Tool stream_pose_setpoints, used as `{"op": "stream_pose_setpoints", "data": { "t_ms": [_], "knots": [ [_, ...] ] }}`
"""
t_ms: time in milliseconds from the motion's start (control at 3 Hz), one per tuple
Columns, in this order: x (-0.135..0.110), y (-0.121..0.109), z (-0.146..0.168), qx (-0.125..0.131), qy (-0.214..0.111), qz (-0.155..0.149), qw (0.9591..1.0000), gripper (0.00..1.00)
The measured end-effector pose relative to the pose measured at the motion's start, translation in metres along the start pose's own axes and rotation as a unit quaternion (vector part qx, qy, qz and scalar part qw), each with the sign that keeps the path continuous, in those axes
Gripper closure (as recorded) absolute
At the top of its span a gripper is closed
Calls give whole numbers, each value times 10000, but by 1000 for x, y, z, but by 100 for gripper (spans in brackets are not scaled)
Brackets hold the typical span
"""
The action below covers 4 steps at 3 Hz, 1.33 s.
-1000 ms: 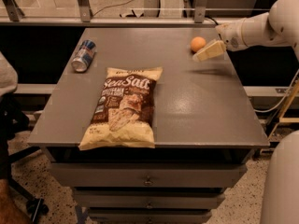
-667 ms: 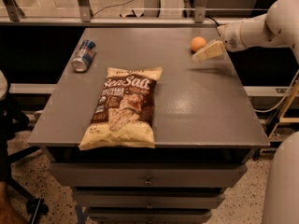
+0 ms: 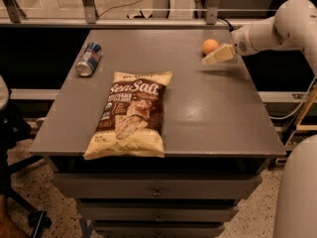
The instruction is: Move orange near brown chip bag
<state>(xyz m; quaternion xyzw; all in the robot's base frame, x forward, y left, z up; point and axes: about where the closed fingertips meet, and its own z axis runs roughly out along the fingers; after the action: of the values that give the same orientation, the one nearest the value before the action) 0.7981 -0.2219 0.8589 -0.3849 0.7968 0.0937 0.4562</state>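
There is one grey flat-topped table [image 3: 208, 113]. On it I count one orange [image 3: 209, 46], a small smooth round fruit; one brown chip bag [image 3: 130, 114], large and crinkly with pale yellow edges; and one blue and silver metal can [image 3: 88, 59]. One white robot arm [image 3: 277, 26] carries one pale gripper [image 3: 218, 55], just beside the orange at the far right.

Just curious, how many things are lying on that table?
3: a can far left, a chip bag front centre, an orange far right, beside the claw. None seem hidden.
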Motion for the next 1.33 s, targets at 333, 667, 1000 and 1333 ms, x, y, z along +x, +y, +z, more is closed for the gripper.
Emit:
{"op": "stream_pose_setpoints", "data": {
  "t_ms": [333,667,1000,1333],
  "knots": [
    [0,0,0,0,3,2,10000,0],
    [-1,-5,5,28,-40,-6,10000,0],
    [0,-16,17,87,-156,-52,9998,0],
    [1,-18,25,66,-181,-61,9998,0]
  ]
}}
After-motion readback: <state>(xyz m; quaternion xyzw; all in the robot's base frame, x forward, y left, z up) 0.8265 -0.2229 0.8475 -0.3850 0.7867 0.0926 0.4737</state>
